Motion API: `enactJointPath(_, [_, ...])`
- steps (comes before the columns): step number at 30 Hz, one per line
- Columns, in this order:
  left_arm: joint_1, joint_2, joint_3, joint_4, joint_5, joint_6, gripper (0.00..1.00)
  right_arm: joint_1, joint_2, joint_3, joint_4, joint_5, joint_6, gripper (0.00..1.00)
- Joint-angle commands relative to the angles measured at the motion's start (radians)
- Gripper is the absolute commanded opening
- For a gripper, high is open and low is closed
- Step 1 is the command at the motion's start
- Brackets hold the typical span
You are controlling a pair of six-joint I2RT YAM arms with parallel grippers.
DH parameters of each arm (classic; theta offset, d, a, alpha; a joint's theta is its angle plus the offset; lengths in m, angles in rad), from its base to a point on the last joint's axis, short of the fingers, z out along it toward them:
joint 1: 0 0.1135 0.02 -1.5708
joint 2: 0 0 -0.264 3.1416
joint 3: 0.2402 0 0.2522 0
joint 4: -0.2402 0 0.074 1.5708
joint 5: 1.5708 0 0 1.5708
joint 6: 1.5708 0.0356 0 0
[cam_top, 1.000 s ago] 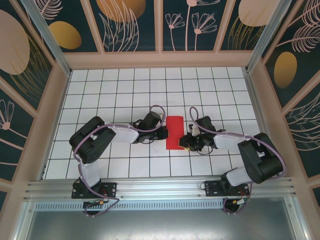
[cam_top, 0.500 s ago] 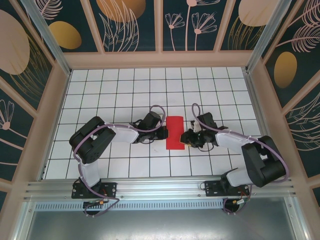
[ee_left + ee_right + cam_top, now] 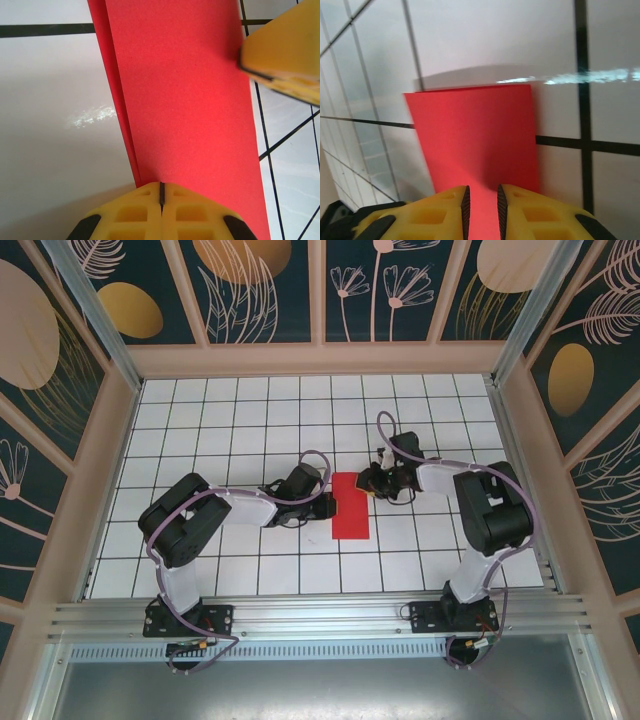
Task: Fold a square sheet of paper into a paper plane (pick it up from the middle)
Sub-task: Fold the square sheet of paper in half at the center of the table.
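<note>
At mid-surface (image 3: 250, 430), red paper (image 3: 350, 507) lies flat as a narrow folded strip. L tool (image 3: 331, 506) clenched, tips on its edge; R tool (image 3: 369, 483) slightly parted over far end. Nose, wing folds prob. remain.

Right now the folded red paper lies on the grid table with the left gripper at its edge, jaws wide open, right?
Not open: the left gripper is shut, its jaws pressed together, as the left wrist view shows. The folded red paper does lie on the grid table at that gripper.
</note>
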Motion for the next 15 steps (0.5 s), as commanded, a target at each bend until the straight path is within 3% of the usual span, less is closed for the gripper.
enactJointPath(1, [0.003, 0.029, -0.053, -0.173, -0.054, 0.017, 0.0, -0.013, 0.037, 0.005, -0.01, 0.019, -0.026, 0.25])
enactJointPath(8, [0.002, 0.028, -0.05, -0.175, -0.051, 0.019, 0.0, -0.021, -0.023, 0.076, -0.029, -0.008, -0.036, 0.26])
enactJointPath(15, [0.003, 0.026, -0.041, -0.183, -0.048, 0.022, 0.0, -0.026, 0.1, 0.115, -0.012, -0.022, -0.036, 0.26])
